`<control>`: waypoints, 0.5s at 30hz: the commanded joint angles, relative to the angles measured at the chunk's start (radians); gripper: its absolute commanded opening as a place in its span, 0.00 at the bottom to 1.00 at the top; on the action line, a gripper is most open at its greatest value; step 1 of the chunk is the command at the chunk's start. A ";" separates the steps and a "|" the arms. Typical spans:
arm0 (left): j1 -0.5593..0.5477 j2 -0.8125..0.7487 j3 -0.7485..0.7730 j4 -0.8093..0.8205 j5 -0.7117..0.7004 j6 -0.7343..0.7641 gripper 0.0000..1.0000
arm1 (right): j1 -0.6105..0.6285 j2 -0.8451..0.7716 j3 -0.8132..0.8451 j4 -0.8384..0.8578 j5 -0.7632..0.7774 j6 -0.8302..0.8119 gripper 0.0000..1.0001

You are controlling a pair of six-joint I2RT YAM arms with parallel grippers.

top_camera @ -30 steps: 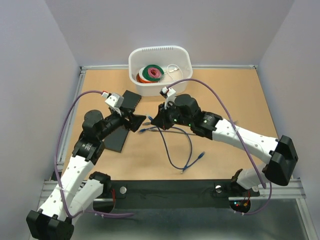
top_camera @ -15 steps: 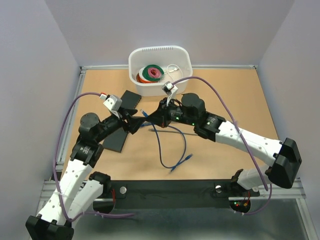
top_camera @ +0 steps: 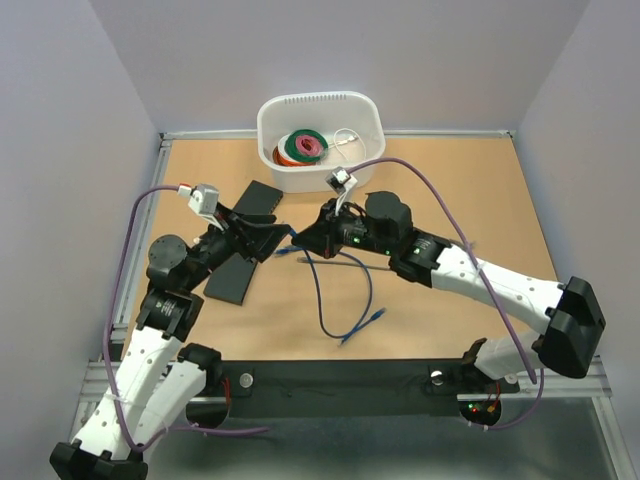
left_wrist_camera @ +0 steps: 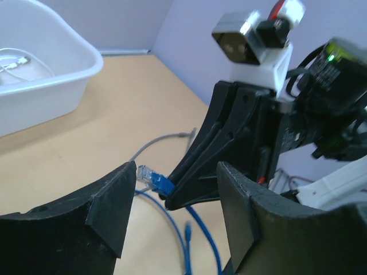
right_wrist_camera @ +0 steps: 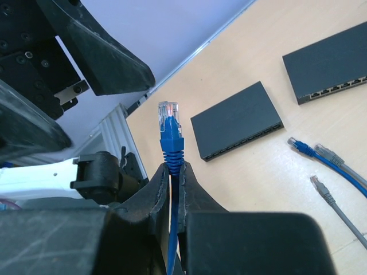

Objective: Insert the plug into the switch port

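Overhead and wrist views of the cable station. The right tool [right_wrist_camera: 172,167] is clamped together on the ribbed boot of the blue plug [right_wrist_camera: 169,119]. The clear connector tip stands out beyond the fingertips, raised off the worktop [top_camera: 480,180]. The blue cable [right_wrist_camera: 171,229] runs back between the fingers. The left tool [left_wrist_camera: 178,183] stands with its jaws apart, directly facing the right tool. In the left wrist view the plug tip lies in the gap between the two black fingers [left_wrist_camera: 109,200], just beside the one at the left of that view; whether it touches that finger cannot be told. Two black switches lie flat on the worktop on the left arm's side. The farther switch [top_camera: 262,200] lies near the white bin [top_camera: 320,98]. The far end of the nearer switch [top_camera: 232,278] is hidden behind the left arm in the overhead view. The plug is in neither: in the right wrist view it is held apart from both boxes, whose port rows show along one long edge each. A spare blue connector [right_wrist_camera: 297,144] and a grey connector [right_wrist_camera: 322,152] lie side by side on the worktop near the switches. The bin holds coiled cables [top_camera: 302,148] in red and green.
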 commanded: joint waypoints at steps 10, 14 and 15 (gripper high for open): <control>0.002 0.005 -0.048 0.216 -0.066 -0.381 0.61 | 0.004 -0.103 -0.055 0.203 -0.050 0.056 0.00; 0.002 -0.010 -0.058 0.199 -0.098 -0.373 0.61 | 0.004 -0.123 -0.069 0.213 -0.053 0.062 0.01; 0.000 -0.005 -0.062 0.197 -0.098 -0.376 0.61 | 0.004 -0.128 -0.069 0.216 -0.052 0.064 0.01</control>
